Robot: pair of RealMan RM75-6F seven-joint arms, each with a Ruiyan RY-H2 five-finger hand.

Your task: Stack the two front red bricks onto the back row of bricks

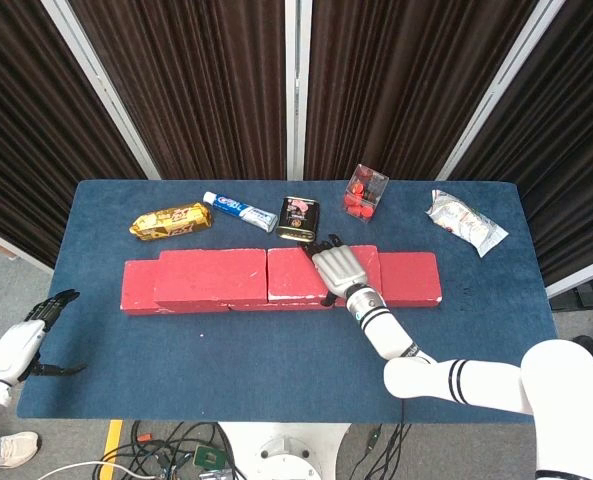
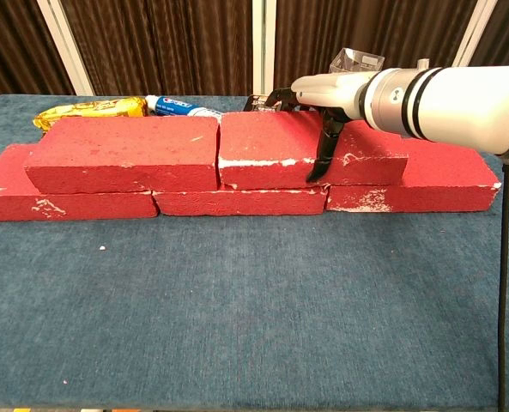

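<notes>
A bottom row of red bricks (image 1: 413, 279) (image 2: 428, 185) runs across the table's middle. Two more red bricks lie on top of it. The left upper brick (image 1: 211, 275) (image 2: 125, 153) lies alone. My right hand (image 1: 341, 268) (image 2: 327, 93) grips the right upper brick (image 1: 294, 273) (image 2: 263, 150), palm on top, thumb down its front face, fingers over the back edge. That brick lies flat, its left end against the left upper brick. My left hand (image 1: 21, 345) hangs off the table's front left corner, fingers apart and holding nothing.
Behind the bricks lie a yellow snack pack (image 1: 171, 220) (image 2: 91, 109), a toothpaste tube (image 1: 240, 211) (image 2: 185, 106), a dark tin (image 1: 297, 218), a clear box of red pieces (image 1: 365, 190) and a white packet (image 1: 465, 222). Blue cloth stretches in front of the bricks.
</notes>
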